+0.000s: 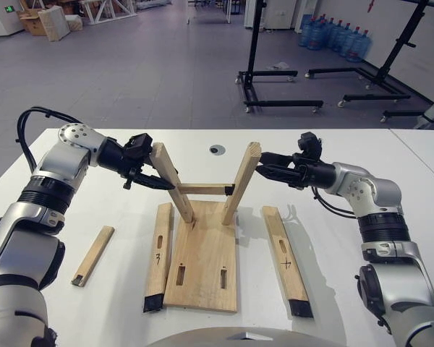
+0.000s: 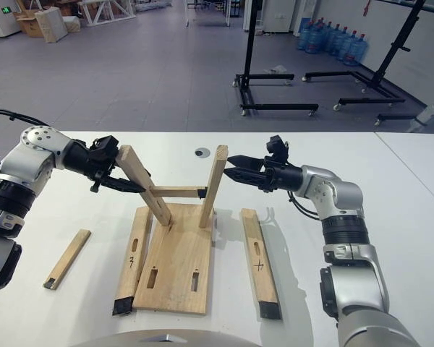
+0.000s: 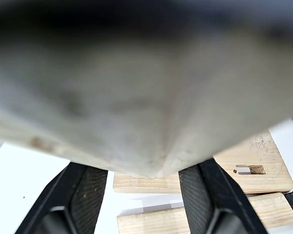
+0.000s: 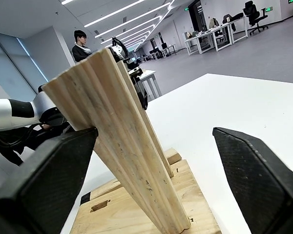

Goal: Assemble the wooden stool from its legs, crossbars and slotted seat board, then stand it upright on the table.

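Currently: left gripper [image 1: 153, 172], jaws clamped on slanted pale wooden left leg [image 1: 176, 194], apparently steadying it in flat slotted wooden seat board [image 1: 202, 269]; right gripper [image 1: 264, 163], jaws wide open, beside matching pale wooden right leg [image 1: 240, 184].

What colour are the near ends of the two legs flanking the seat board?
Black, on both pale legs; best in left eye view.

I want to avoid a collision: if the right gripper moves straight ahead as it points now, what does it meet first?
Most likely the right leg, near its top: the right gripper points at it with open jaws, very close. Whether they touch already, I cannot tell.
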